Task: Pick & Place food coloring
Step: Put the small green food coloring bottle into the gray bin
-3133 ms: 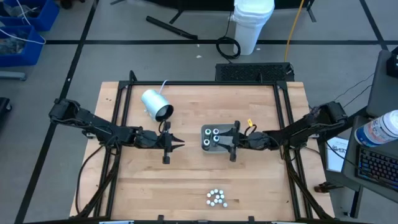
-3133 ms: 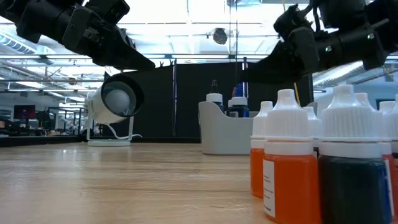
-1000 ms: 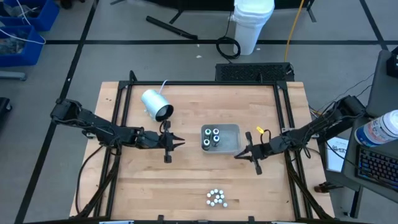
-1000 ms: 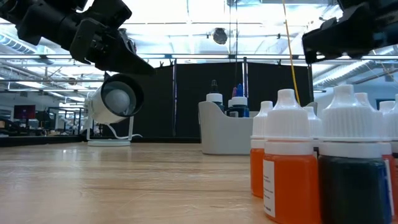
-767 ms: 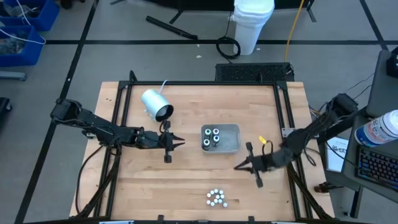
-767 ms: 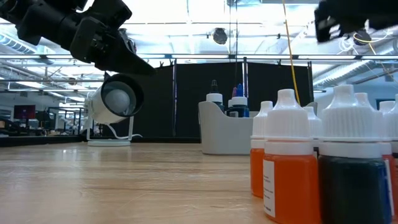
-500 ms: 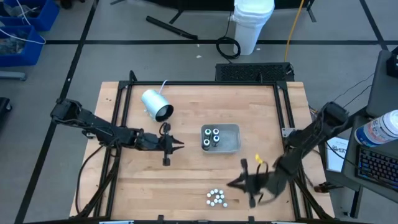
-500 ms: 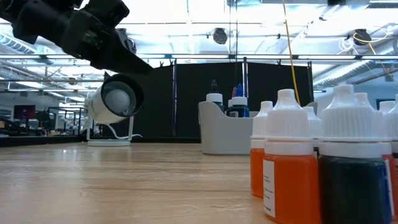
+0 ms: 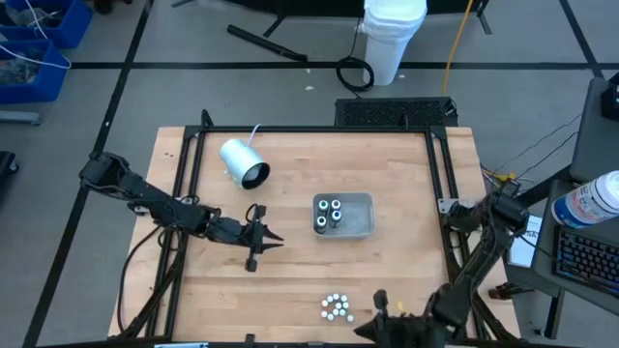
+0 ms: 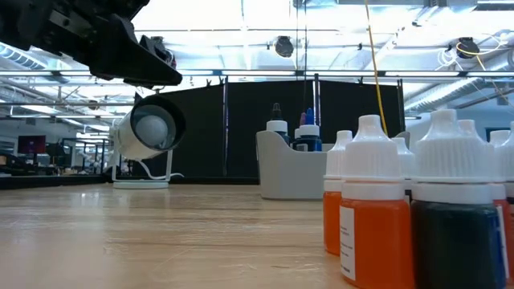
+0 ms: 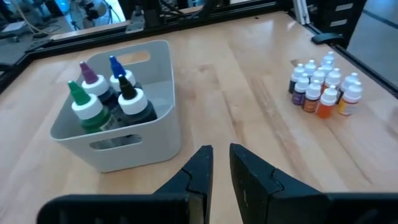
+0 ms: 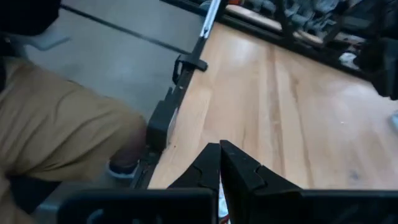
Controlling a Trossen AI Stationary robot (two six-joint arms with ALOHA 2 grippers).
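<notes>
since three seconds ago the right arm has swung away from the grey tray, down past the near edge of the table; the left arm has also slid slightly nearer the front.

wooden table (image 9: 290, 193) fills the middle of the high view, framed by dark rails. the left arm reaches in from the left side, and its left gripper (image 9: 276, 242) hangs over bare wood left of centre. in its wrist view the jaws stand a narrow gap apart with nothing between them.

the right arm bends steeply down the right side, and the right gripper (image 9: 363, 330) is at the front edge of the table, just right of the bottle cluster. its wrist view shows the jaws pressed together and empty, looking across the table's edge to a person's tan clothing beyond.

big white cylinder (image 9: 242, 162) lies on its side toward the back left. grey tray (image 9: 360, 220) sits near the centre and already holds four bottles with coloured tips (image 11: 109, 93).

the food coloring (image 9: 336, 307), a tight cluster of tiny white-capped bottles, stands near the front edge, well apart from the tray. the low view shows orange and dark bodies close up (image 10: 377, 233).

the step in hand looks like the reach for another bottle. judging from this, the right gripper must next open its jaws, line up over one cap at the cluster's edge and descend without knocking its neighbours.
</notes>
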